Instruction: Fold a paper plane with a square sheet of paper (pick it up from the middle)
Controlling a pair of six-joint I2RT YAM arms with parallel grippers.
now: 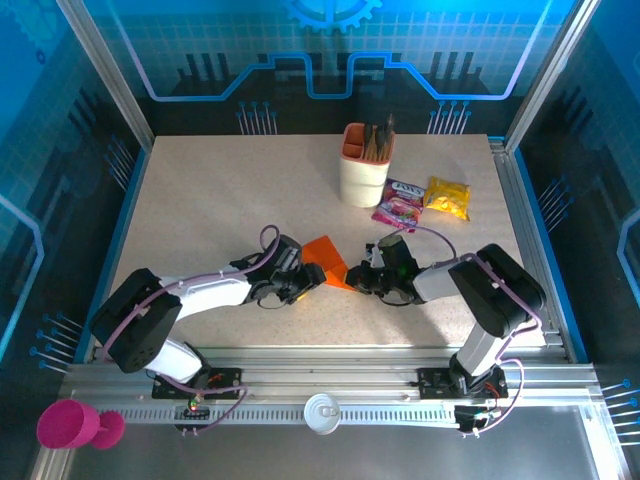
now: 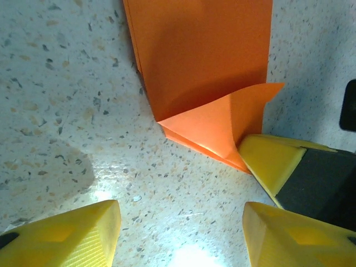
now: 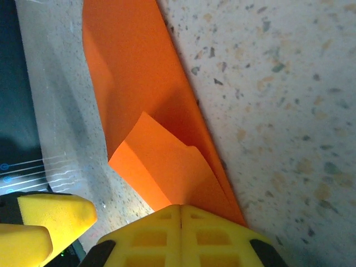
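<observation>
1 creased orange sheet (image 1: 327, 260) — 2 snack packets (image 1: 447, 197), 1 pen cup (image 1: 364, 168)

From above, the orange paper (image 1: 326, 258) loses its near corner beneath the right pincer (image 1: 360, 282). On the left wrist view its far part runs off the top edge. On the right wrist view its near end slips under the pressed-together yellow fingers (image 3: 150, 233). Snack packets (image 1: 420, 200): print too small to read.
</observation>
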